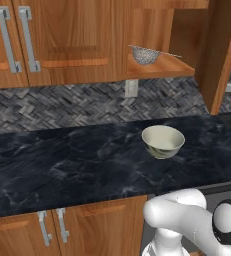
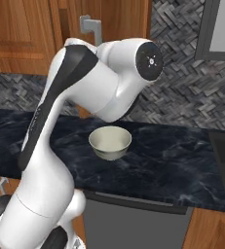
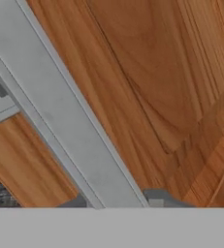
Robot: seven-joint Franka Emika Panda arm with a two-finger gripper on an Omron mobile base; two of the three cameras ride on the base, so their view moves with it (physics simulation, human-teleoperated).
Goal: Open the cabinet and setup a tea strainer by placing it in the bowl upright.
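1. left base view: cabinet point(image 1: 222, 55) door is swung open, standing edge-on at the right side of the opening. tea strainer point(image 1: 145, 55) sits on the wood shelf point(image 1: 179, 66) inside, near the shelf's front left corner, mesh cup down, rim roughly level. its thin wire handle runs off to the right along the shelf, so the long axis goes left-right. bowl point(image 1: 162, 141) rests upright on the dark marble surface point(image 1: 62, 160), toward the right half, about midway between back and front edge, almost straight below the strainer. closed double doors with two bar handles point(image 1: 17, 37) at upper left aren't the target.

2. right base view: the arm's big white links block the middle of the frame. bowl point(image 2: 110, 142) sits on the surface point(image 2: 172, 160) just below the elbow, empty, about midway between back and front edge. a silver handle point(image 2: 92, 26) of the open door peeks above the arm.

3. hand view: very close on the door's long silver bar handle point(image 3: 60, 116), running diagonally from upper left to lower centre over wood panel point(image 3: 162, 87). small grey bits at the bottom edge may be the fingers or the bar's mount, can't say; how far open the fingers are, and whether they clasp the bar, i cannot tell.

4. judgement: door looks open enough, strainer not yet taken. hand seems to be at the door, so the strainer likely lies to the door's left, in the opening. the next reach should come in across the left-right handle axis, then go down to the bowl below.
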